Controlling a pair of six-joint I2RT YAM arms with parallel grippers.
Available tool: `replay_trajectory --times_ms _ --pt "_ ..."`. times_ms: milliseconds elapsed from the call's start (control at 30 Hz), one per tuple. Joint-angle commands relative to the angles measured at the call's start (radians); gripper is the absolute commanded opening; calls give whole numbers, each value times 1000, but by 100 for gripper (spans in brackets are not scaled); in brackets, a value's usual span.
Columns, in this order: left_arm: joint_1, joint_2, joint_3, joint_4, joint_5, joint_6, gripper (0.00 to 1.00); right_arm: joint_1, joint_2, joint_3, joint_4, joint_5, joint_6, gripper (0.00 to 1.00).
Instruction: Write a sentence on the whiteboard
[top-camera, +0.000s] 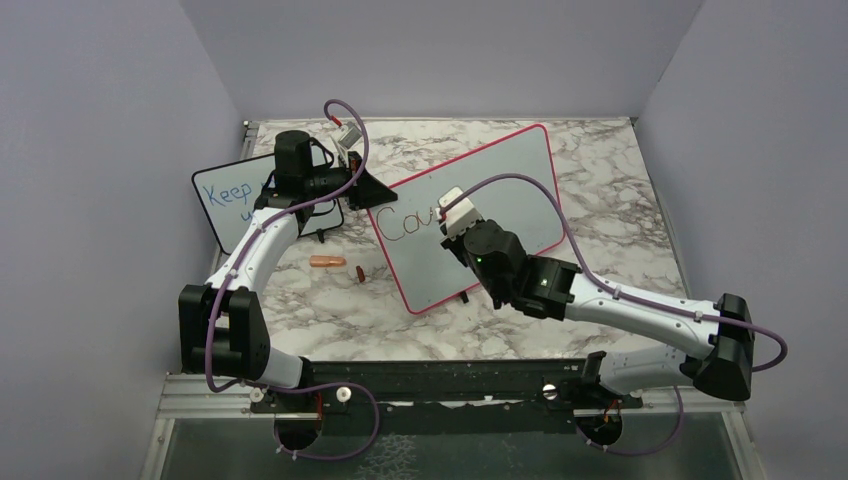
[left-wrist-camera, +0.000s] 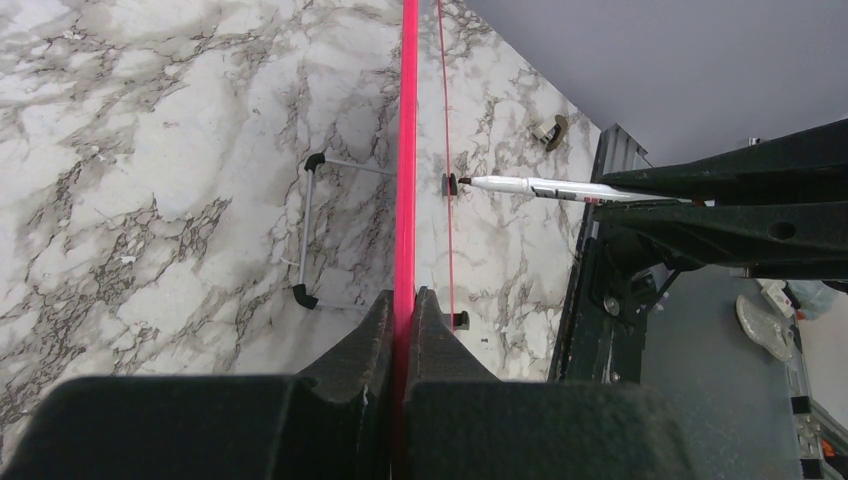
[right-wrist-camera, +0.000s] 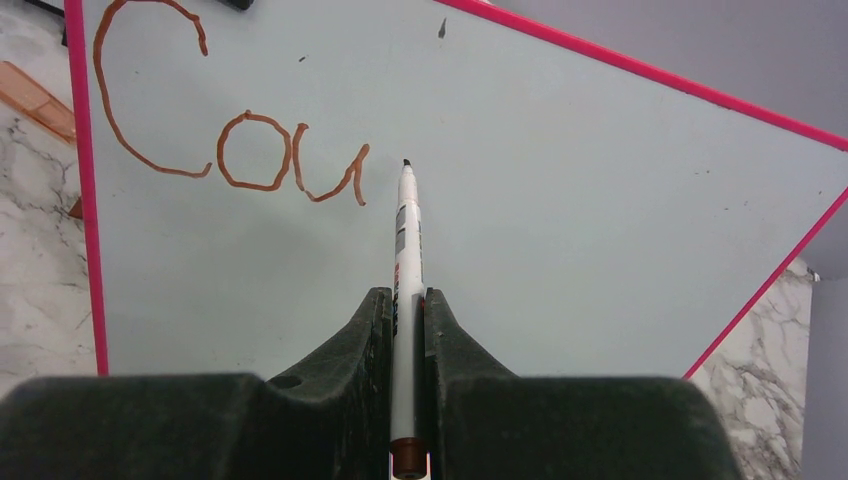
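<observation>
The whiteboard (top-camera: 500, 190) with a thin red-pink frame stands tilted on the marble table. My left gripper (top-camera: 368, 190) is shut on its upper left frame edge; in the left wrist view the jaws (left-wrist-camera: 405, 305) pinch the red frame (left-wrist-camera: 408, 150) edge-on. My right gripper (top-camera: 455, 218) is shut on a white marker (right-wrist-camera: 405, 250) with its tip at the board just right of the writing. The sentence (right-wrist-camera: 230, 150) reads "Cou" in red-brown, and it also shows in the top view (top-camera: 405, 226). The marker (left-wrist-camera: 530, 186) shows just off the board face in the left wrist view.
A smaller black-framed board (top-camera: 225, 195) with blue "Keep" writing stands behind the left arm. An orange pen-like piece (top-camera: 327, 262) and a small red-brown cap (top-camera: 360, 273) lie on the table (top-camera: 620, 220) left of the whiteboard. Purple walls enclose the table.
</observation>
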Motion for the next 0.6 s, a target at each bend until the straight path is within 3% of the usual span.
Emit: replay_trajectory --times_ms 0,567 --pt "-15 34 -20 -82 -30 88 0 -7 13 5 61 -35 -13 1" --pt "-14 37 -17 -87 -29 89 0 -24 45 22 94 -52 -31 1"
